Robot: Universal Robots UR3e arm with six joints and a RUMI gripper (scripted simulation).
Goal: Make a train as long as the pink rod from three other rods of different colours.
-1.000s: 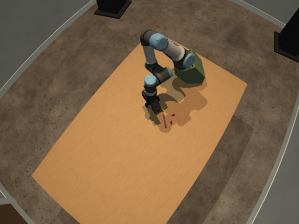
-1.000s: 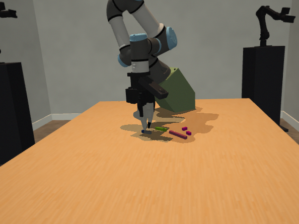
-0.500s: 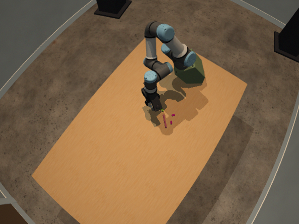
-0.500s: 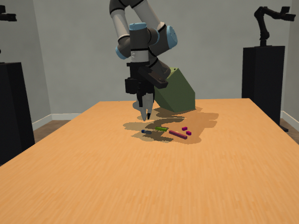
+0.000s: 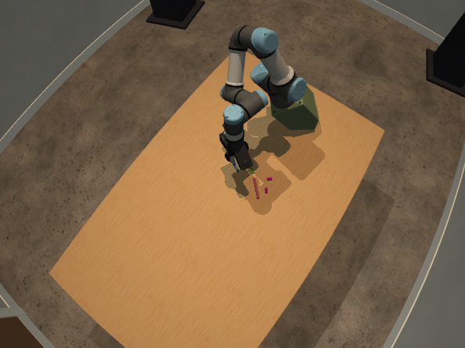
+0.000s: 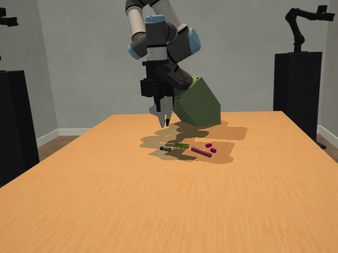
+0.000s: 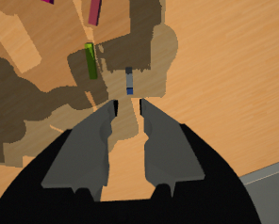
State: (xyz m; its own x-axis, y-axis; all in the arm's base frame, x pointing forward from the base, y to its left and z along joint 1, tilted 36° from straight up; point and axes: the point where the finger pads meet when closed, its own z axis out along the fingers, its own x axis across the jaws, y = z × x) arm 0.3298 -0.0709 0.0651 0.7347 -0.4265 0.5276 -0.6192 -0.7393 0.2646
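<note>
Tool (image 6: pixel 165 123): raised above the tabletop (image 6: pixel 142 204), fingers drawn nearly together with a narrow gap, gripping nothing. Grey rod (image 7: pixel 129 77) and blue rod (image 7: pixel 129 91): flat, end to end in one line, touching, just past the fingertips in the wrist view, blue end nearer. Lime rod (image 7: pixel 90 61): flat, at 10 o'clock from the grey rod, apart from it. Pink rod (image 6: pixel 201 152): flat, at 3 o'clock from the lime rod in the exterior view. Two magenta rods (image 6: pixel 209 145) (image 6: pixel 213 150): beyond the pink rod, separate.
</note>
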